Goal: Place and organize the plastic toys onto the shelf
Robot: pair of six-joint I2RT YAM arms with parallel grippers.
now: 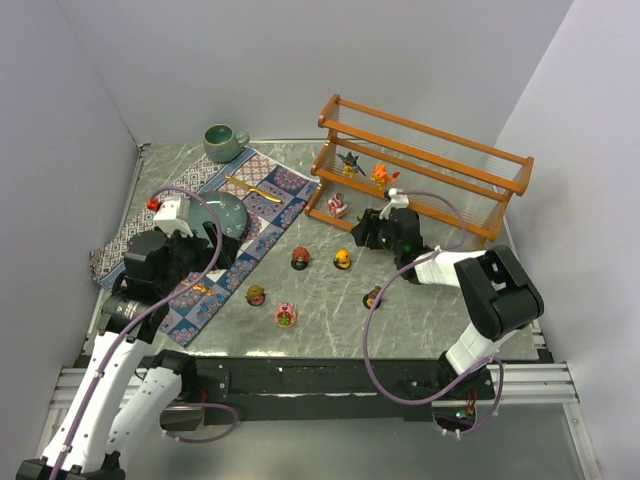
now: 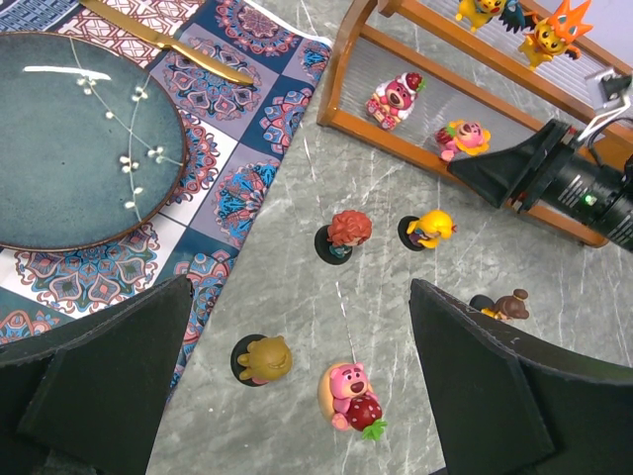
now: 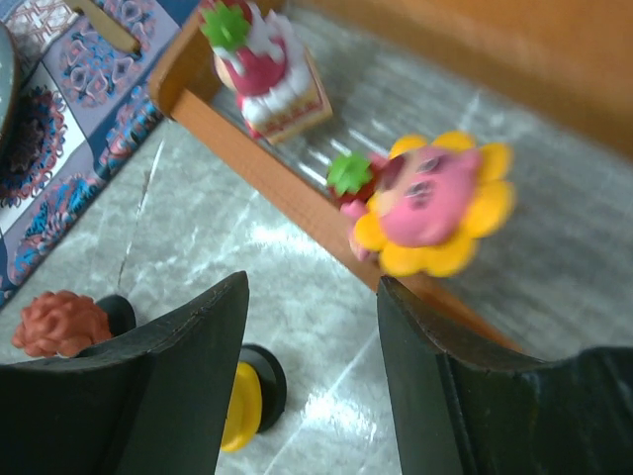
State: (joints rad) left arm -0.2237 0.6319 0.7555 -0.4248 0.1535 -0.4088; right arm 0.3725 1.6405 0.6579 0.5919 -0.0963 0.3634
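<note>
While the right hand (image 3: 312, 297) reaches toward the shelf (image 1: 425, 165) at 1 o'clock on the bench (image 1: 320, 285), its fingers stand apart with nothing between them. A pink toy with yellow petals (image 3: 435, 203) sits just past the fingertips, on the front edge of the lowest tier. At its 10 o'clock on the same tier stands a red-and-pink toy (image 1: 338, 206). On the middle tier are 2 more, a dark spiky toy (image 1: 349, 162) and an orange toy (image 1: 382, 176), side by side.

5 toys stand on the bare stone around the middle of the bench. A red-haired toy (image 2: 344, 235) and a yellow toy (image 2: 430, 230) sit next to each other, nearest the shelf. At 6 o'clock from them are a brown toy on a dark round base (image 2: 261, 358) and a pink bear toy (image 2: 351, 394) with a strawberry. A small dark-brown toy (image 2: 504, 304) stands toward 3 o'clock, near the right arm.

The left hand (image 2: 297, 297) hangs at 9 o'clock over the patterned mat (image 1: 280, 195), its fingers wide apart and holding nothing. A teal plate (image 2: 59, 129) lies on the mat close to it, a gold knife (image 2: 168, 40) lies at the plate's 12 o'clock, and a green mug (image 1: 222, 141) stands at 11 o'clock on the bench.
</note>
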